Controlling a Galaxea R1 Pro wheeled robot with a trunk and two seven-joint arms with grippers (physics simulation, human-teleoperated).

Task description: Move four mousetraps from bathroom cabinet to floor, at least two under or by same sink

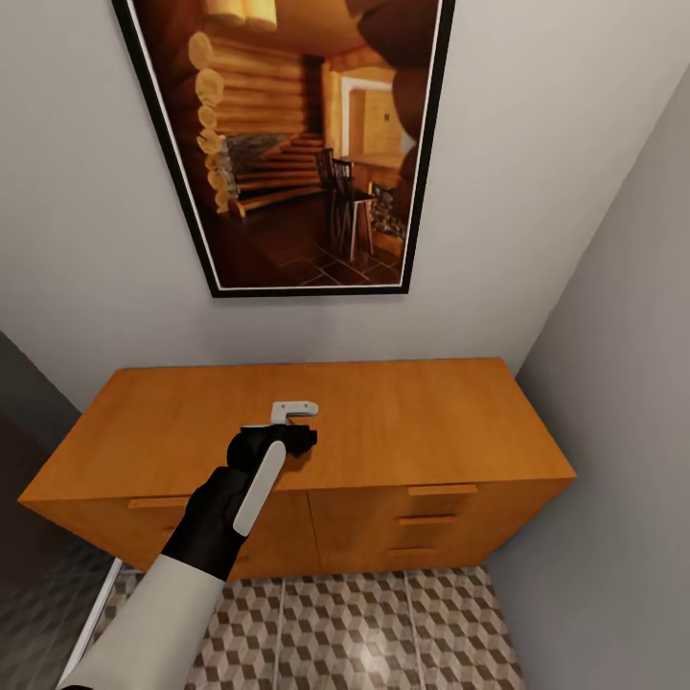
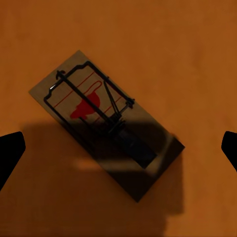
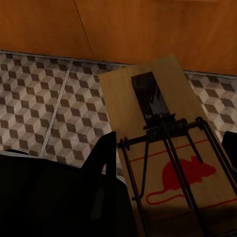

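On cabinet (image 1: pixel 402 422), one mousetrap (image 2: pixel 103 121)

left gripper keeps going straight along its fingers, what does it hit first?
Most likely the mousetrap lying flat on the cabinet top, centred between the left gripper fingertips, which are spread wide. Depth to it is unclear.

The cabinet (image 1: pixel 402 422) is smooth orange-brown wood with a soft sheen. Each mousetrap (image 2: pixel 106 121) is a pale matt wooden board with dark metal wire. The floor (image 1: pixel 383 632) tiles look glossy.
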